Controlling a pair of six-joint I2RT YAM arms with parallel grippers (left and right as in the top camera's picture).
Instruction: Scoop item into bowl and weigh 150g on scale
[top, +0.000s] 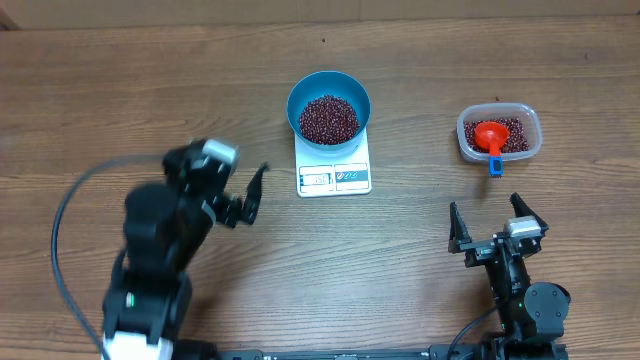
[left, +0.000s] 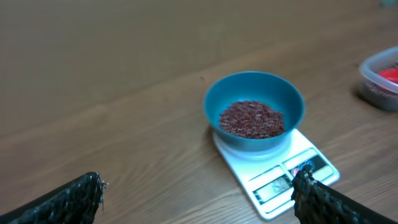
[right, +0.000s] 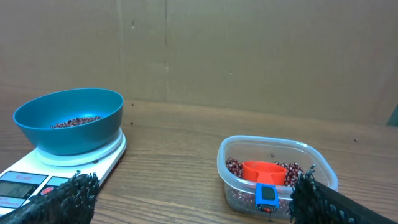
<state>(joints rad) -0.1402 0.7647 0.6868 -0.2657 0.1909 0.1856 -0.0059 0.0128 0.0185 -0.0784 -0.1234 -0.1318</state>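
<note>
The blue bowl (top: 293, 100) stands on the white scale (top: 334, 178) at the table's middle back and holds a heap of dark red-brown beans (top: 329, 118). My left gripper (top: 246, 200) hovers open to the left of the scale, apart from it. In the left wrist view the bowl (left: 255, 86), the beans (left: 252, 118) and the scale (left: 273, 180) lie ahead of the open left gripper (left: 198, 183). My right gripper (top: 490, 225) is open near the front right, empty. Its wrist view shows the bowl (right: 68, 138) on the scale (right: 25, 180) at the left.
A clear plastic tub (top: 463, 130) at the back right holds more beans (top: 515, 135) and a red scoop (top: 490, 134) with a blue handle end. In the right wrist view the tub (right: 231, 180) and scoop (right: 266, 171) sit just ahead of the right gripper (right: 196, 183).
</note>
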